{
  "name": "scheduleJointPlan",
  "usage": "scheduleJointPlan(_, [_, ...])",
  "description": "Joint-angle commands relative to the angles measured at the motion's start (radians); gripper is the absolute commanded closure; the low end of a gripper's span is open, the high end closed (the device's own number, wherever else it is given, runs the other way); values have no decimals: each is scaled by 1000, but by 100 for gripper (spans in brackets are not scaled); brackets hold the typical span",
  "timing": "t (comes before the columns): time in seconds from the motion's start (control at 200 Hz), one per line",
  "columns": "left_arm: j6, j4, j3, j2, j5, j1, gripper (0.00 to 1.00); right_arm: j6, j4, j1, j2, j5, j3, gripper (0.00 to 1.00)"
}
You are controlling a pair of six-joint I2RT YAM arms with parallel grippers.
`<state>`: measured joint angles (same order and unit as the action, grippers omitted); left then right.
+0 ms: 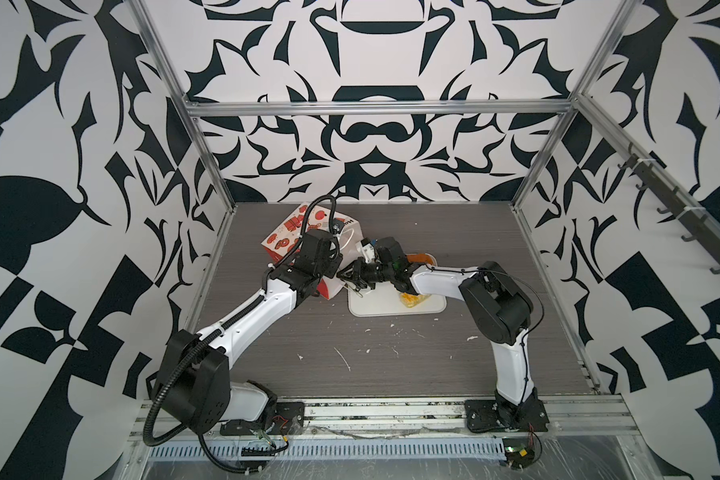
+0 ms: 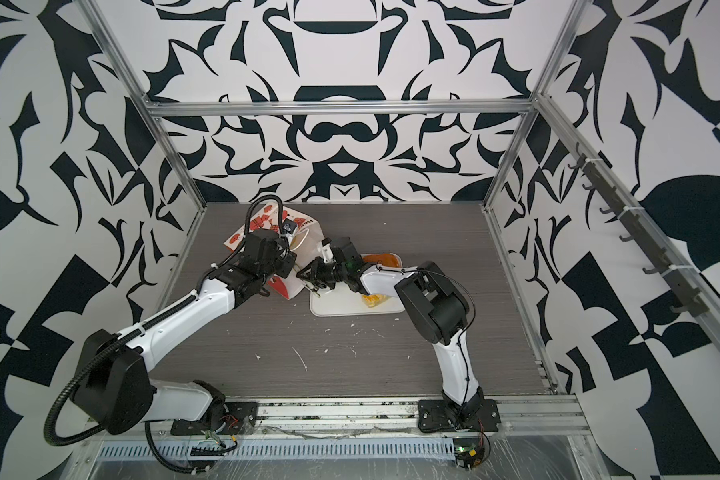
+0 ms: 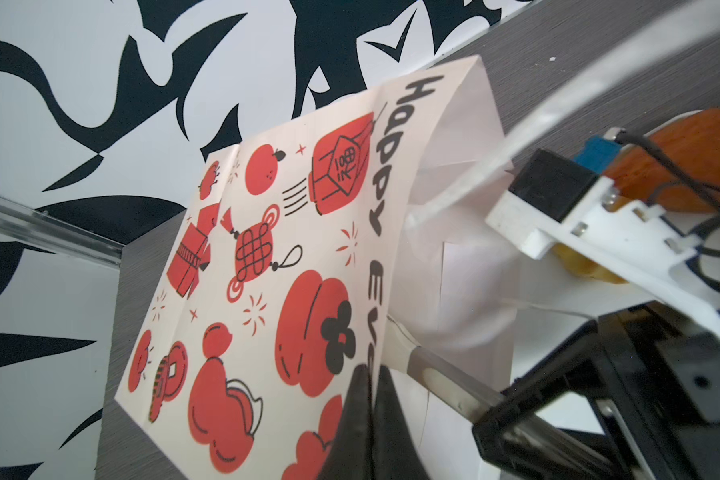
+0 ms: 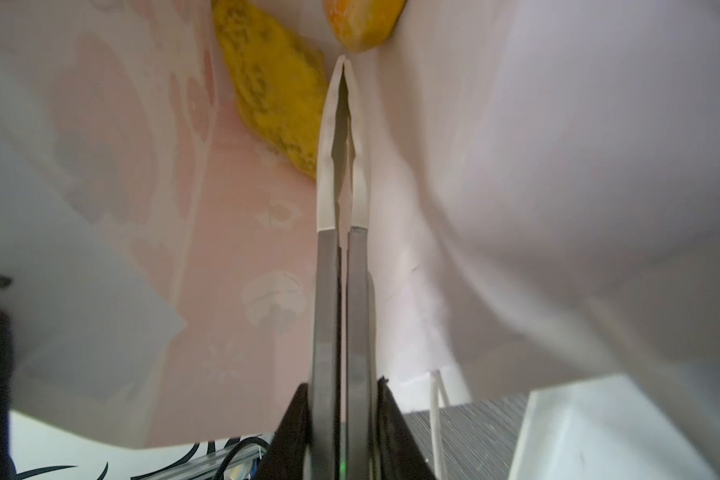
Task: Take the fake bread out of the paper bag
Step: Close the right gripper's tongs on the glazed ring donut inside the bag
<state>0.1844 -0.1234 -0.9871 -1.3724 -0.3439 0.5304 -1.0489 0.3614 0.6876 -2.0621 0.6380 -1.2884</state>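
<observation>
1. Fake bread left to fetch: a yellow speckled toy croissant [image 4: 273, 95] and an orange rounded piece [image 4: 362, 20] lie deep inside the tall white paper bag with red pictures [image 1: 292, 226], which sits tilted on the grey wood-grain table [image 1: 350, 353]
2. Expect them to be light and probably soft and springy; take the croissant across its thick middle, since a tapered end would likely slip out of slim tongs
3. Your right gripper [image 4: 344, 62] is inside the bag just beside the croissant, its long tong tips meeting on nothing; you must spread them first
4. Your left gripper [image 3: 368, 370] is pressed together on the bag's rim; thin paper creases and tears easily
5. A white rectangular tray [image 1: 371, 307] waits beside the mouth, holding a yellow pastry [image 1: 412, 300] and an orange-brown pastry [image 1: 422, 258]
6. Sagging paper walls and a white string handle [image 4: 434, 415] crowd your way out
</observation>
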Motion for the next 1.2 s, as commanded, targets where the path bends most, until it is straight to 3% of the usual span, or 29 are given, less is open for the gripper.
scheduleJointPlan(0.0, [4,28,22,40,23,6,100,-6,39,-2,26,-5,-48,71])
scheduleJointPlan(0.355, [4,32,26,33,12,6,100,55,-53,5,99,-47,-16,64])
scheduleJointPlan(0.7, [-1,34,10,-17,18,6,100,96,-102,7,148,-113,25,64])
scheduleJointPlan(1.195, [-2,44,4,-40,34,9,100,84,-145,6,140,-134,18,59])
